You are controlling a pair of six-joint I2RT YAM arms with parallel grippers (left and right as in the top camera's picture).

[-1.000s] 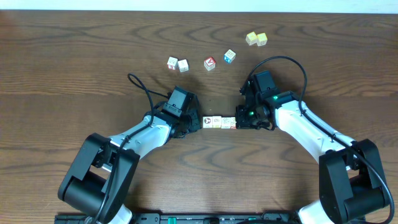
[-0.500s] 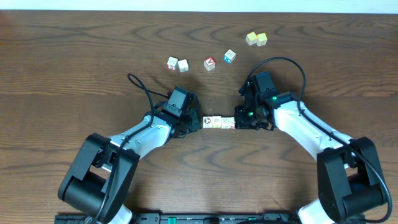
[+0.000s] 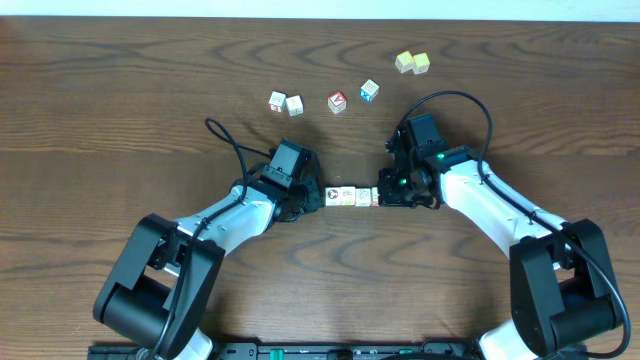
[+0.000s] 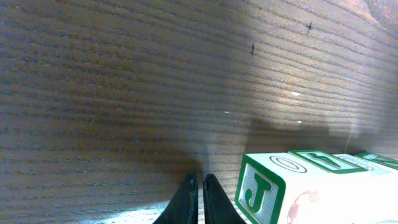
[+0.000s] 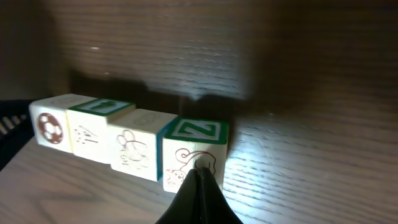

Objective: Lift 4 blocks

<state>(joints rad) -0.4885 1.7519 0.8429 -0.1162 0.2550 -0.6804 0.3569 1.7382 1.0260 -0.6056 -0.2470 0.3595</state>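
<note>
My left gripper (image 4: pixel 200 191) is pinched fully together with nothing between its fingers, and so is my right gripper (image 5: pixel 199 186). Between them, about the middle of the dark wooden tabletop (image 3: pixel 120 90), the four small white picture cubes (image 3: pixel 352 197) with green and dark prints stand in one tight row, face to face. My right tip is at the top face of the green-bordered Z cube (image 5: pixel 194 149) at one end. At the other end my left tip stands just beside the green-bordered J cube (image 4: pixel 264 190); I cannot tell from the wrist view whether it touches.

I judge the gathering done: all four are lined up, with my left tip at one end and my right tip over the top of the cube at the other. The lift itself is what is left. From the right wrist the cubes appear to sit on the wood, so I count none as raised. I expect it to need steady inward pressure and both arms rising together, or the middle cubes may buckle out.

Well apart, toward the far edge, lie two white cubes with pink-red edges (image 3: pixel 285 103), a red-faced cube (image 3: pixel 337 102), a blue-sided cube (image 3: pixel 369 90) and two pale yellow cubes (image 3: pixel 412 62).
</note>
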